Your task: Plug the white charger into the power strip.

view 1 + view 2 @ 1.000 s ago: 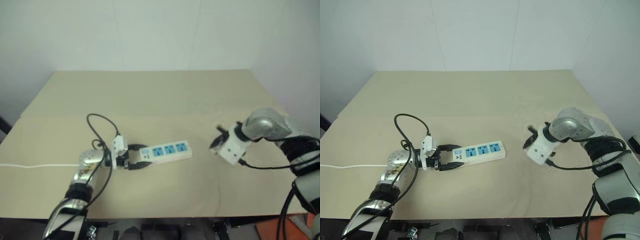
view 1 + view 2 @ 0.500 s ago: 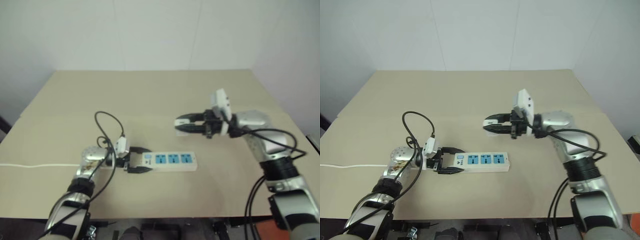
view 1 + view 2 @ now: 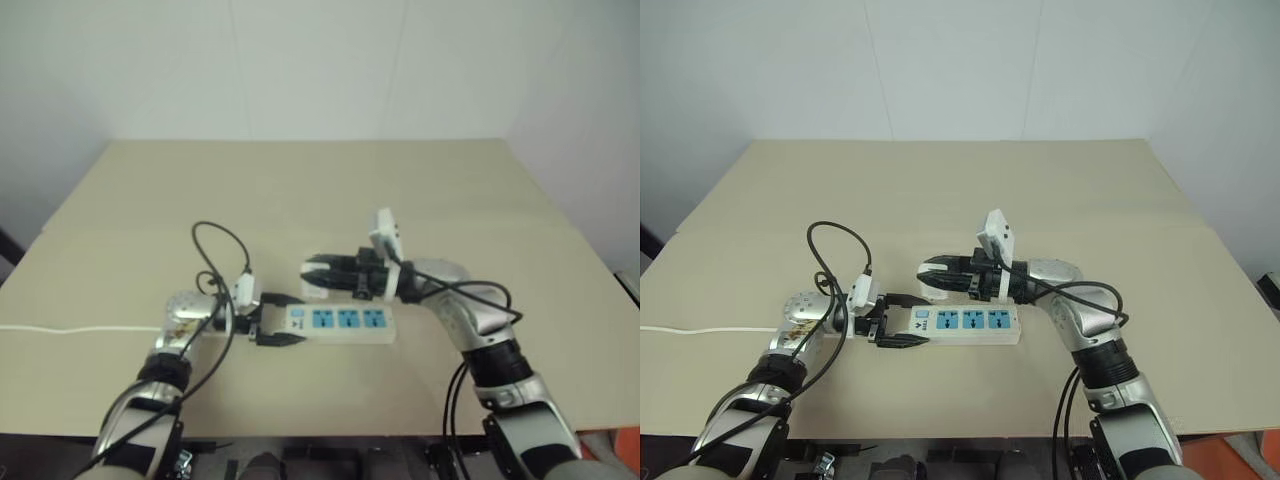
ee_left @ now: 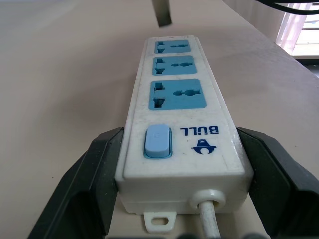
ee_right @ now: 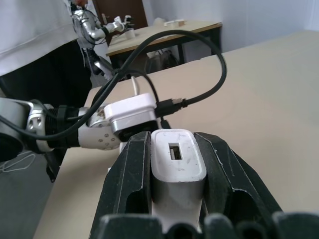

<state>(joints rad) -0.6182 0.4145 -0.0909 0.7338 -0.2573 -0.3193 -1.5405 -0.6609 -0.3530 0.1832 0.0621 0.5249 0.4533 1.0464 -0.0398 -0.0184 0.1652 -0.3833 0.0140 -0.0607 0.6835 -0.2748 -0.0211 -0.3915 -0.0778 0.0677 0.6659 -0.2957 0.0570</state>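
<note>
**Charger carried over the power strip, ahead of insertion**

Head views. The power strip lies flat on the tan counter, its three blue sockets facing up. The left gripper straddles the strip's switch end, jaws spread to either side of it. The right gripper reaches across level, just behind and above the strip, clenched on the white charger. A thin white cord runs off the counter's left edge.

Left wrist view. Both black fingers flank the strip's body beside the blue switch; whether they press on it cannot be told. The socket faces are unobstructed.

Right wrist view. The charger's USB-port end faces the camera between the jaws; its prongs are hidden.

Doing the step well probably means keeping the prong side down, centring it over one socket, then pressing straight while the left gripper braces the strip. The left arm's looping black cable lies close to the switch end and could snag.
</note>
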